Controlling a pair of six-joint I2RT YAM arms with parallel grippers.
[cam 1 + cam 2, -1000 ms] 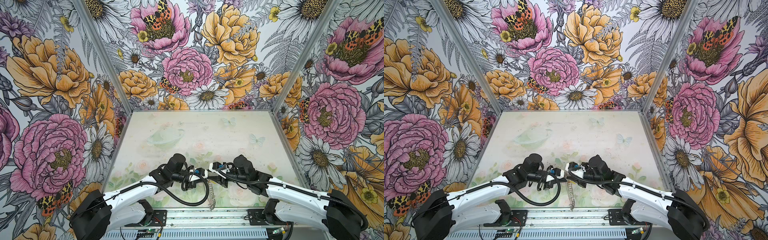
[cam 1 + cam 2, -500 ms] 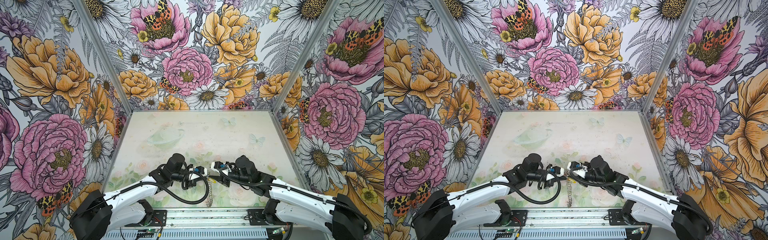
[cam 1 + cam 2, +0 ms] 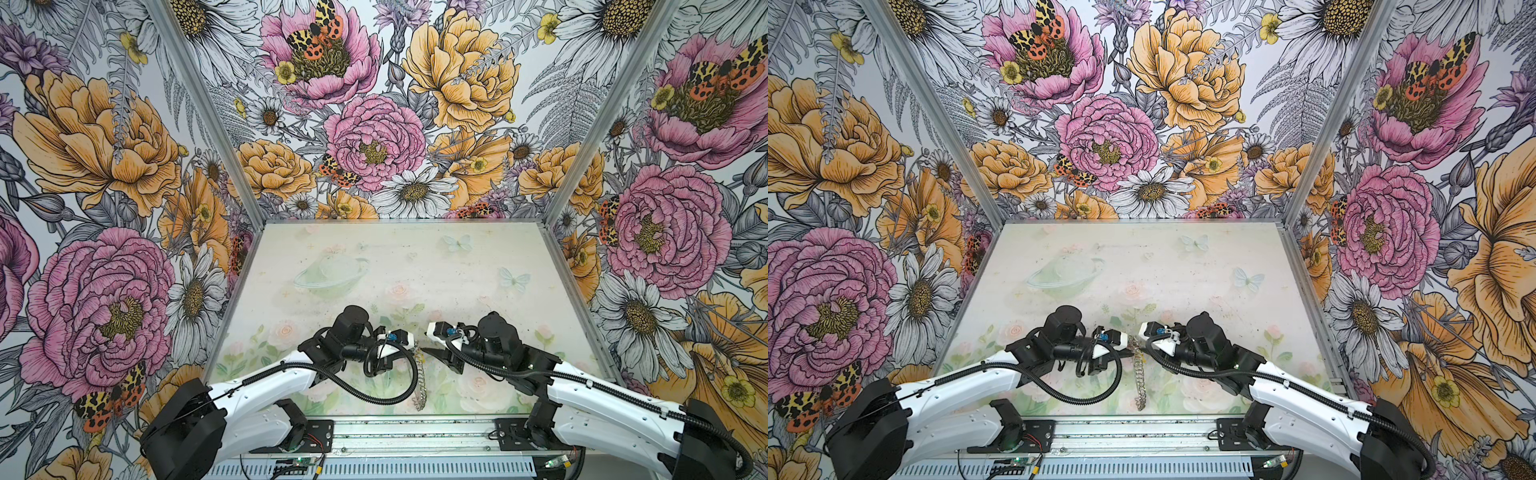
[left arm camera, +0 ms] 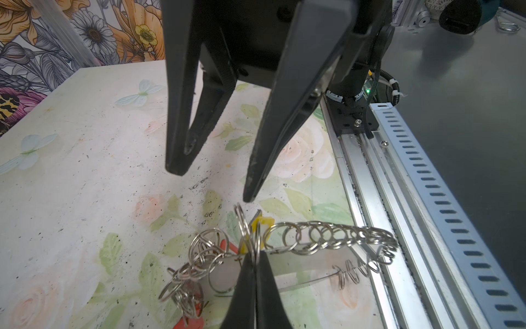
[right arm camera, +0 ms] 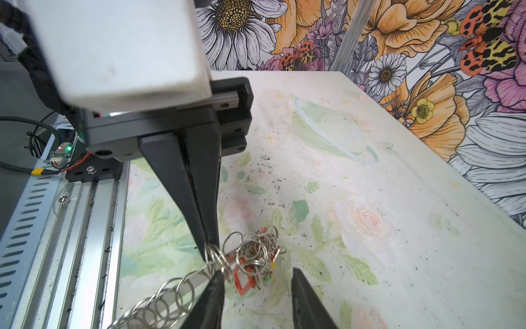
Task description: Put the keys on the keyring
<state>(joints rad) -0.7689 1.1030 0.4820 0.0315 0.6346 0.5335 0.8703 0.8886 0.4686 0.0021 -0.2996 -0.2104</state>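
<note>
Left gripper (image 4: 252, 256) pinching split ring (image 4: 247, 228) on keyring (image 4: 313, 260), keyring hanging in the air above the table. Right gripper (image 4: 212, 185) hovering, jaws partly apart, empty. Keys (image 5: 256, 256) light, slippery, bunched among rings; yellow tag (image 4: 263, 222) probably offering best hold.

No legible text, label, brand, number or sign anywhere in these views
</note>
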